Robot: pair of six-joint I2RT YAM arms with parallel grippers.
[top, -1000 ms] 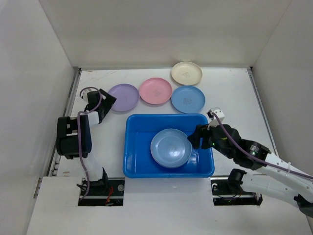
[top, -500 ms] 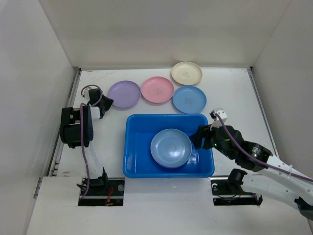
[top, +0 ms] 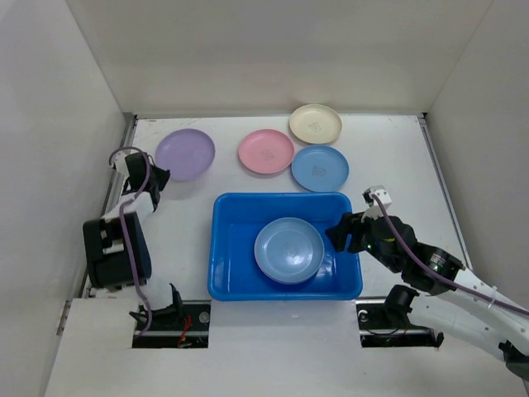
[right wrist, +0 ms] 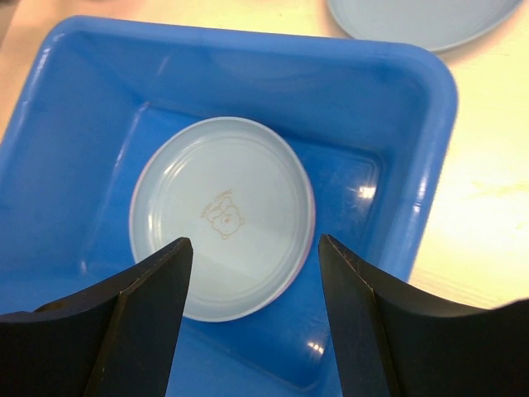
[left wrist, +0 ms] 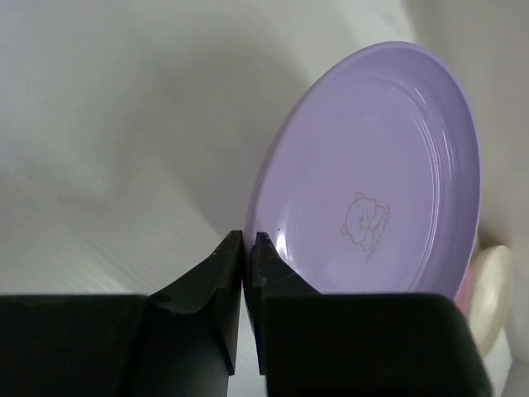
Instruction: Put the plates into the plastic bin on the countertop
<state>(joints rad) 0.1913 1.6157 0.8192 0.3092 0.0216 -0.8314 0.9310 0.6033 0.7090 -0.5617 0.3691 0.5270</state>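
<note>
My left gripper (top: 153,177) is shut on the near rim of the lilac plate (top: 185,154) at the back left of the countertop (top: 397,149). In the left wrist view the fingertips (left wrist: 248,240) pinch the edge of the lilac plate (left wrist: 380,174), which looks tilted. The blue plastic bin (top: 227,211) stands at centre front with a light blue plate (top: 288,250) lying in it. My right gripper (top: 337,234) hovers open over the bin's right side; in its wrist view the gripper (right wrist: 252,244) has nothing between its fingers, and the light blue plate (right wrist: 223,215) lies below in the bin (right wrist: 413,124).
Behind the bin lie a pink plate (top: 265,151), a cream plate (top: 315,123) and another light blue plate (top: 319,167). White walls close in the left, right and back sides. A metal strip (top: 118,178) runs along the left edge near the left arm.
The left gripper has shut on the lilac plate's rim and carried it left and back, away from the pink plate. The right gripper has drifted slightly right, still open.
</note>
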